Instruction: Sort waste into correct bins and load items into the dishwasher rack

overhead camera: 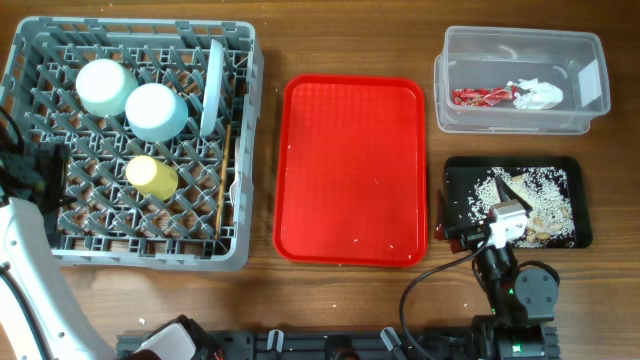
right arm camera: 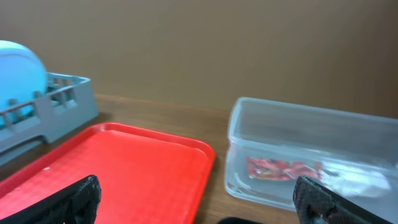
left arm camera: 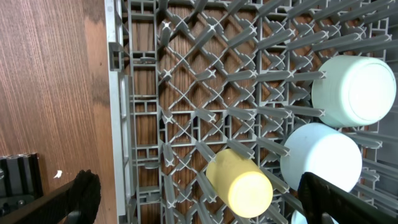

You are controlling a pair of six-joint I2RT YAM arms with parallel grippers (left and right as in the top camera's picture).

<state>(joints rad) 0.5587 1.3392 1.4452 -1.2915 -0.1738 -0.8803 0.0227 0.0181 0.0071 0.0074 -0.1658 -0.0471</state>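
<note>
The grey dishwasher rack (overhead camera: 40, 60) holds a pale green bowl (overhead camera: 103, 86), a pale blue bowl (overhead camera: 156, 110), a yellow cup (overhead camera: 152, 176), an upright pale plate (overhead camera: 211, 88), chopsticks (overhead camera: 224, 175) and a white fork (overhead camera: 237, 190). The clear tub (overhead camera: 590, 100) holds the red wrapper (overhead camera: 482, 97) and the white tissue (overhead camera: 538, 95). Rice scraps (overhead camera: 535, 190) lie in the black tray (overhead camera: 455, 170). My left gripper (overhead camera: 42, 175) is open and empty over the rack's left edge. My right gripper (right arm camera: 199, 211) is open and empty at the black tray's front left corner.
A flat red tray (overhead camera: 350, 170) lies between the rack and the bins, with a few tiny specks on it. In the right wrist view it (right arm camera: 124, 168) sits left of the tub (right arm camera: 311, 137). Bare wooden table runs along the front edge.
</note>
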